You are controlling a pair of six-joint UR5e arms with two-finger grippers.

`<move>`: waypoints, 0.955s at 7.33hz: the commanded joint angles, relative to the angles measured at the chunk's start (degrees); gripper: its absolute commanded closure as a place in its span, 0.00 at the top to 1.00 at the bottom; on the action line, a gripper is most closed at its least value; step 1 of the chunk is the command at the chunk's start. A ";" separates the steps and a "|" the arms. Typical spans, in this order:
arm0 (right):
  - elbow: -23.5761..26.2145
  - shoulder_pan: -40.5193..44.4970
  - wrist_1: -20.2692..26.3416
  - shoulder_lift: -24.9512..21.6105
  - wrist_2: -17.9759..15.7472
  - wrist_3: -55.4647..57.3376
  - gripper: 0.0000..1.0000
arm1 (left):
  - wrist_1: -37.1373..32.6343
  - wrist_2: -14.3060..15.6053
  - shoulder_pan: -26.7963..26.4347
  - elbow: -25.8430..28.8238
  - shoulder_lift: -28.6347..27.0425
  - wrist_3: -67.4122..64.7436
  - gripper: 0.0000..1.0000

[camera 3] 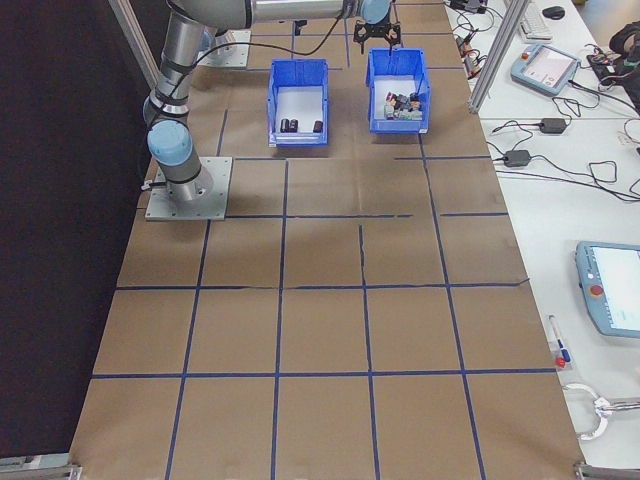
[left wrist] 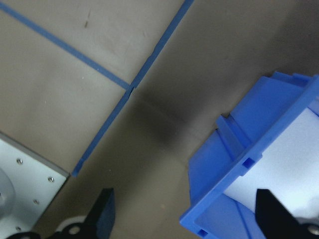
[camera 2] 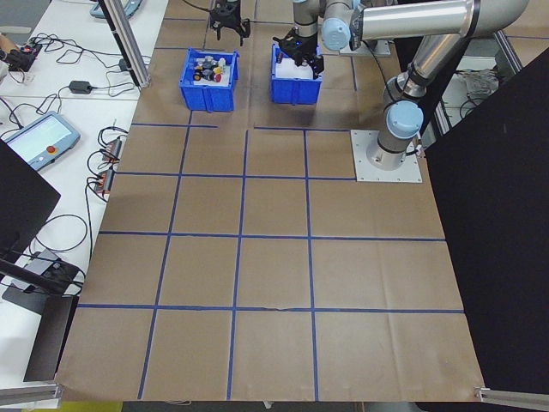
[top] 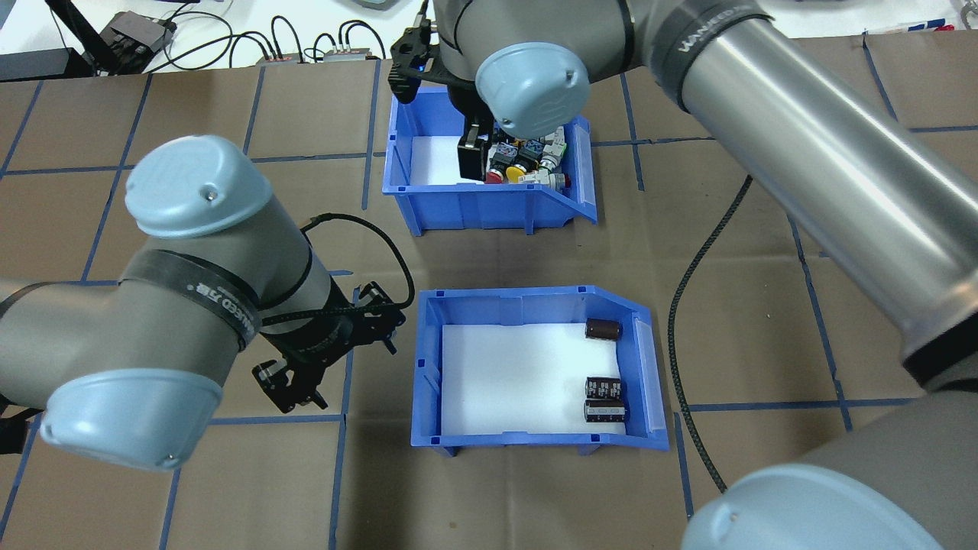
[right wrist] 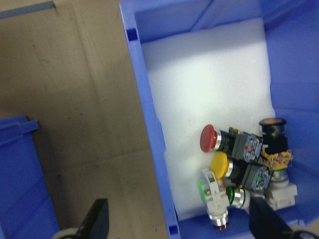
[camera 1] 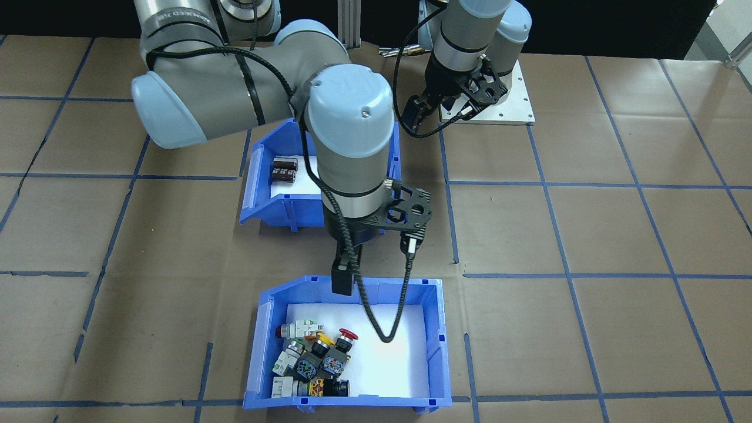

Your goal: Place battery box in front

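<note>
right gripper [right wrist: 177,224] – jaws spread, held over switch box [top: 428,195] rim | left gripper [top: 294,378] – open, empty | battery box [top: 535,305] just beside it

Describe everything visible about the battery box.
The battery box is a blue plastic bin with a white floor and one sloped, cut-away end. It sits flat on the brown paper-covered table, on the robot's side of the bin of push-button switches. Three dark cylindrical cells lie near its sloped end. The left gripper hangs beside it, apart; nothing grips it.
</note>
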 commanded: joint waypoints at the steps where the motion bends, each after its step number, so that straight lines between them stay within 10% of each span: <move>1: -3.41 4.27 0.65 4.77 -0.24 -3.90 1.00 | 2.48 -0.21 -5.12 -2.94 -0.13 -24.91 0.99; 7: 3.89 1.65 -5.40 5.83 -1.13 -12.80 1.00 | 20.60 -5.49 -15.41 -9.27 -3.29 -58.84 0.99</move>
